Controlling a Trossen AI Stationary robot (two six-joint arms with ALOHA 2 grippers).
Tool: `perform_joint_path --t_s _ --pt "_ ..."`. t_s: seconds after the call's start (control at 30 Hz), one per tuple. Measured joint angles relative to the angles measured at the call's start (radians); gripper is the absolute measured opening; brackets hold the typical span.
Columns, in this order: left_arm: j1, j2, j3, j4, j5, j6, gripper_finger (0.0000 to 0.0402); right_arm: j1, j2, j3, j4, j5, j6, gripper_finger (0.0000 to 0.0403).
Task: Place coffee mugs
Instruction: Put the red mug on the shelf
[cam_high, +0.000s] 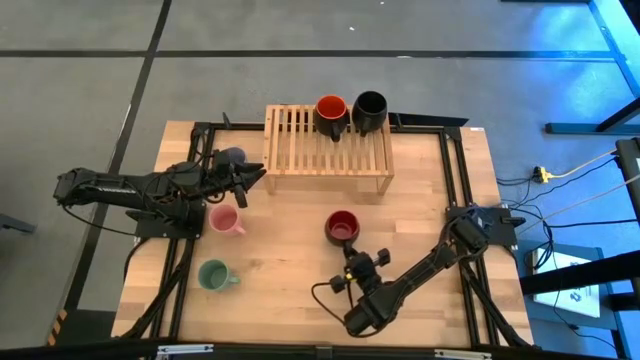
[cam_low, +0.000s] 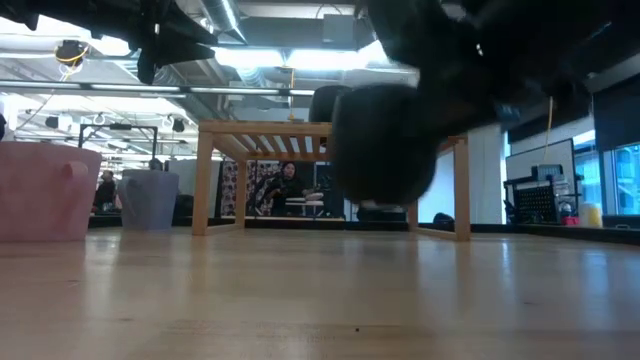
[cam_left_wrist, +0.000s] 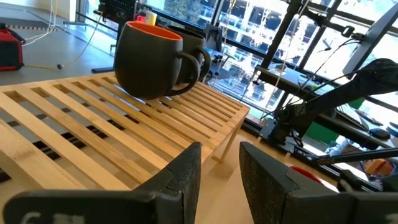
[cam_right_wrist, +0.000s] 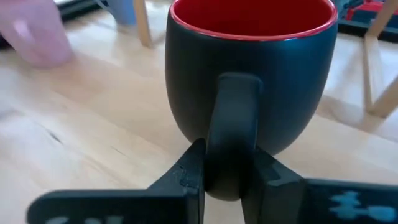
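A slatted wooden rack (cam_high: 328, 150) stands at the table's far middle. On its far edge stand a red-inside dark mug (cam_high: 331, 115) and a black mug (cam_high: 369, 110). My left gripper (cam_high: 255, 178) hovers open at the rack's left end, above the slats (cam_left_wrist: 219, 163), holding nothing. The lavender mug (cam_high: 232, 157) stands beside it, with the pink mug (cam_high: 224, 219) and green mug (cam_high: 214, 275) nearer on the left. My right gripper (cam_high: 352, 255) is shut on the second red-inside mug (cam_high: 342, 227) at the table's middle. My right gripper pinches the red-inside mug's handle (cam_right_wrist: 233, 112) between its two fingers (cam_right_wrist: 189, 171), low on the loop. The fingers come roughly level from the table's near side. The mug stays upright with its mouth up, and the low view shows it (cam_low: 385, 140) lifted clear of the table.
The rack's left slats (cam_left_wrist: 93, 143) are bare. Black frame rails (cam_high: 455, 180) run along the table's left and right sides. Bare wood lies between the held mug and the rack. A person (cam_low: 285, 185) sits in the room beyond.
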Motion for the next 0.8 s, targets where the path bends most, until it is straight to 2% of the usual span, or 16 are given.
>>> perform_joint_path --t_s 0.27,0.5,0.67,0.8 --pt "0.0 0.0 0.0 -0.001 0.035 0.0 0.0105 -0.021 -0.03 0.135 -0.062 0.038 -0.077 0.0043" --pt "0.0 0.0 0.0 -0.002 0.157 0.081 0.0105 -0.124 -0.033 0.368 -0.022 0.059 -0.403 0.0043" --pt "0.0 0.0 0.0 -0.003 0.228 0.129 0.0105 -0.227 -0.034 0.533 0.007 0.097 -0.555 0.0043" --pt "0.0 0.0 0.001 -0.043 0.267 0.131 0.0105 -0.328 -0.034 0.595 0.131 0.07 -0.783 0.0043"
